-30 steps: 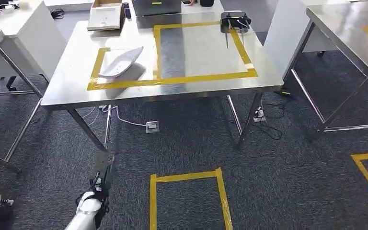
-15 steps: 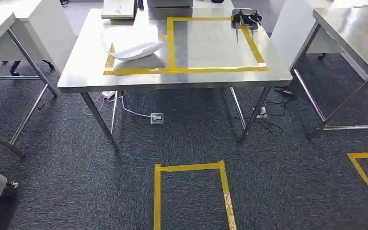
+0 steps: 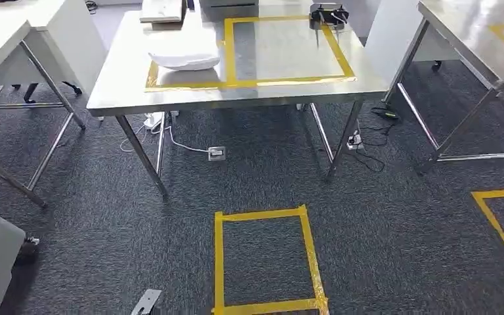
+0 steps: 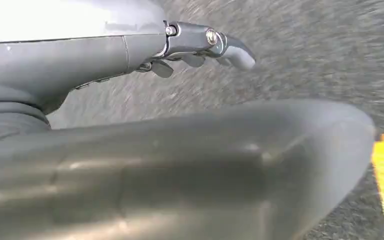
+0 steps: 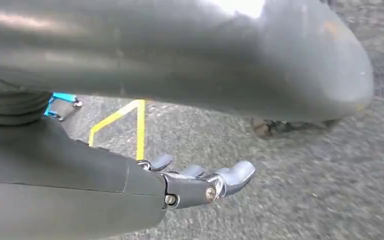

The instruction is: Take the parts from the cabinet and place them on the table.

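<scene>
Two hands hang over grey carpet, each holding nothing: left hand (image 4: 200,47) and right hand (image 5: 200,182), fingers extended and apart, thumbs blurred large. White part (image 3: 185,58) lies on the steel table (image 3: 125,88) inside a yellow tape outline (image 3: 236,82). Black object (image 3: 327,13) at the far edge is unidentifiable.

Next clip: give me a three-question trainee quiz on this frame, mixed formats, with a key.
1. True or false: the white part lies inside the smaller taped outline on the steel table.
2. The black object sits at which corner of the large taped square: A near-left, B far-right, C near-right?
3. Fill in: the yellow tape rectangle on the floor lies on dark ___.

Key: 1 true; 2 B; 3 carpet.
</scene>
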